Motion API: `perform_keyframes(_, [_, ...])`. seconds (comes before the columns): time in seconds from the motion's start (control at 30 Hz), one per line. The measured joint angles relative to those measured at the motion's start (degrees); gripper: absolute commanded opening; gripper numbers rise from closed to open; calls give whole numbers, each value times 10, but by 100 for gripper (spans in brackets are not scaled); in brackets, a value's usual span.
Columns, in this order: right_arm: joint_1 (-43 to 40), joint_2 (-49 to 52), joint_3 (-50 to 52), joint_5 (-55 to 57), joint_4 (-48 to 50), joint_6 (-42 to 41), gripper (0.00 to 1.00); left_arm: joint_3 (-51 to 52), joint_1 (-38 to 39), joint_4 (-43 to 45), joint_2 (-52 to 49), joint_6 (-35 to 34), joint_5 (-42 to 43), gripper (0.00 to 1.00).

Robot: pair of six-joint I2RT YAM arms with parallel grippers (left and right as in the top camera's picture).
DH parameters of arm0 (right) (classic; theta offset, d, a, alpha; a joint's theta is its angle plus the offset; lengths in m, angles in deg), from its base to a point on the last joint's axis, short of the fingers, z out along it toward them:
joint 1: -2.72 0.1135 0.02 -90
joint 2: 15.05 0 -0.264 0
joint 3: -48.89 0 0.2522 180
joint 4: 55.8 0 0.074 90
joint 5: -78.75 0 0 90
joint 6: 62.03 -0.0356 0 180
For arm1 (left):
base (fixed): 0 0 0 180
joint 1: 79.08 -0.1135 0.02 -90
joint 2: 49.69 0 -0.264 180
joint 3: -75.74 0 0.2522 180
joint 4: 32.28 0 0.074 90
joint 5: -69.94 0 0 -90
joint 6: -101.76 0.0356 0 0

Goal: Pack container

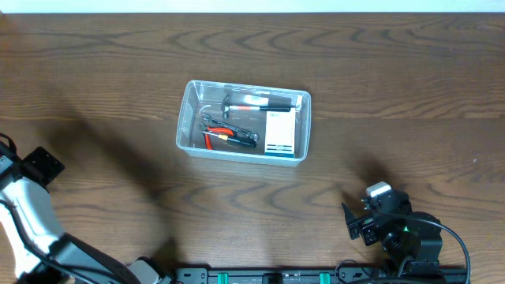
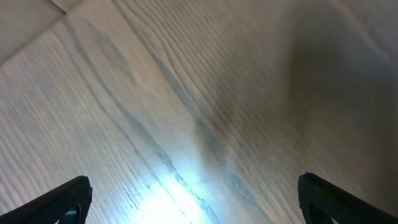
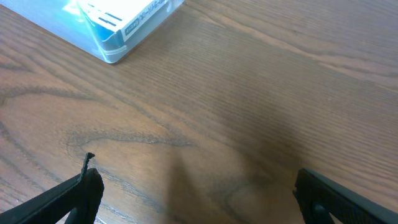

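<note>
The clear plastic container stands mid-table in the overhead view. Inside lie a hammer, red-handled pliers and a small white-and-blue box. A corner of the container with the box shows at the top left of the right wrist view. My left gripper is open and empty over bare table at the far left edge. My right gripper is open and empty, near the front right, well apart from the container.
The wooden table fills the views. A black rail with green parts runs along the front edge. Dark arm shadows lie left of the container and near the right arm.
</note>
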State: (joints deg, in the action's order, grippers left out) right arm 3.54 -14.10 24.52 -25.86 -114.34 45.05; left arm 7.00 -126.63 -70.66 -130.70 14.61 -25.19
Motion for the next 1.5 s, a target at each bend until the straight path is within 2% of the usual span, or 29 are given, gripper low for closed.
perform_keyframes(0.13, [0, 0, 0, 0, 0, 0, 99, 2, 15, -17, 109, 0, -1, 98])
perform_keyframes(0.23, [0, 0, 0, 0, 0, 0, 99, 2, 61, -17, 220, 0, -3, 98])
perform_keyframes(0.4, [0, 0, 1, 0, 0, 0, 99, 2, 150, -18, 348, 0, -2, 98])
perform_keyframes(0.63, [0, 0, 1, 0, 0, 0, 99, 2, 178, -20, 438, 0, -3, 98])
perform_keyframes(0.73, [0, 0, 1, 0, 1, 0, 99, 2, 191, -48, 459, 0, -9, 98])
perform_keyframes(0.87, [0, 0, 1, 0, 0, 0, 99, 24, 253, -55, 510, -16, 5, 98])
perform_keyframes(1.0, [0, 0, 1, 0, 1, 0, 99, 88, 322, -52, 570, -49, 58, 98])
perform_keyframes(1.1, [0, 0, 1, 0, 1, 0, 99, 182, 359, -30, 613, -78, 104, 98])
perform_keyframes(1.3, [0, -1, 1, 0, 1, 0, 99, 404, 384, 130, 670, -123, 145, 98])
perform_keyframes(1.5, [0, -1, 1, 0, 1, 0, 99, 469, 413, 152, 717, -136, 150, 98])
